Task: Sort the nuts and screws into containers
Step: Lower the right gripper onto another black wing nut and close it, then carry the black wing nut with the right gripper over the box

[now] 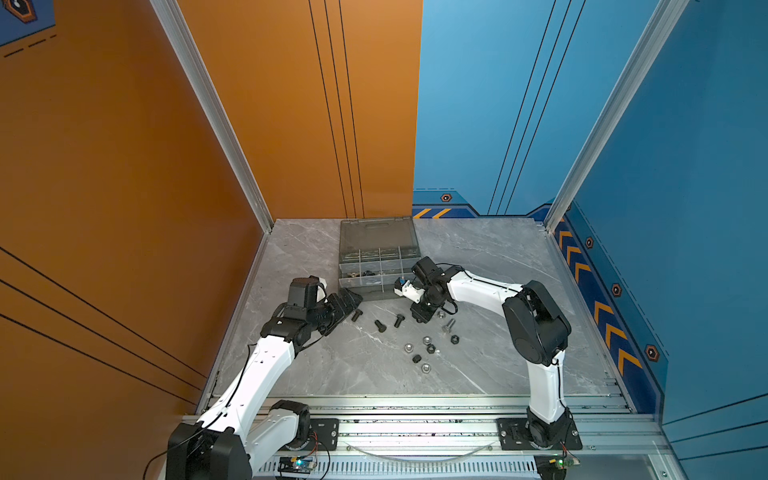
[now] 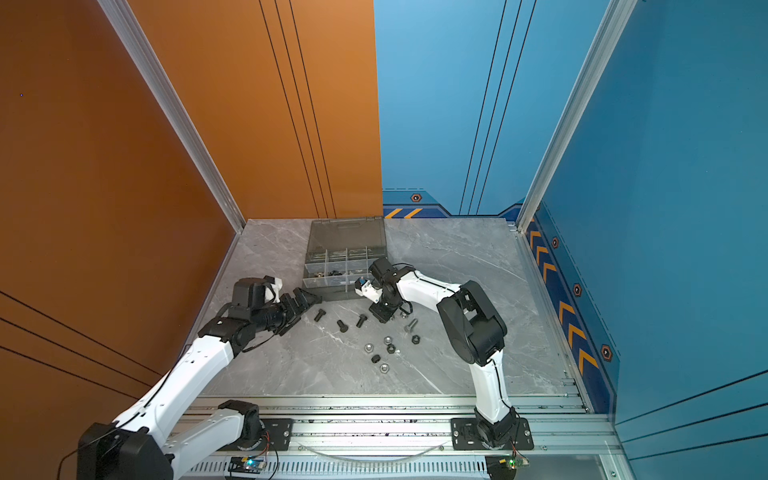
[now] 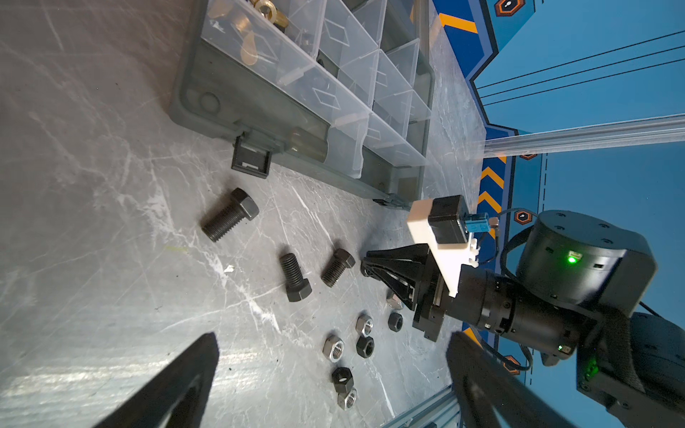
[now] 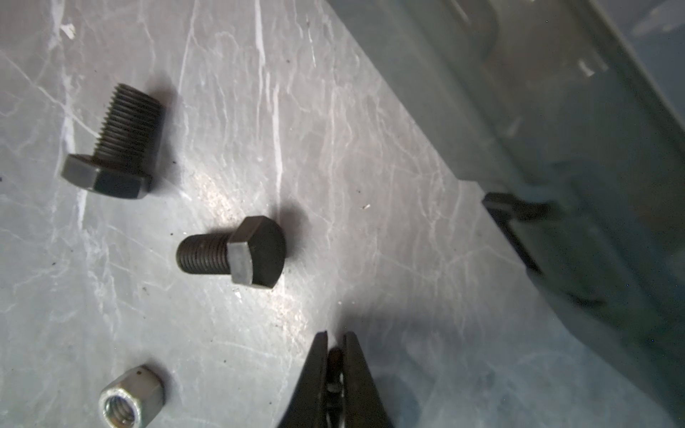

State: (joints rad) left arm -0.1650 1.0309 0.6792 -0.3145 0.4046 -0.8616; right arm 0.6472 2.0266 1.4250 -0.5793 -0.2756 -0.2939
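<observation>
top view, right hand: right gripper point(image 1: 420, 319) is sitting clenched low at the marble table point(image 1: 332, 374); black hex bolt point(image 1: 399, 320) is lying just left of it.
top view, left hand: left gripper point(image 2: 305, 309) is hanging spread wide, empty, farther from that bolt.
left wrist: organiser case point(image 3: 200, 111) is sitting upper centre, bolts below it.
right wrist: black hex bolt point(image 4: 231, 252) is lying upper left of the tips, long axis across frame, head facing them; anything pinched: cannot tell.
nearer arm: right, likely.

grey marbled tabletop point(image 1: 478, 257), evenly lit. orange wall point(image 1: 124, 166) on its left, blue wall point(image 1: 685, 166) on its right. aluminium rail point(image 1: 415, 428) along its near edge.
</observation>
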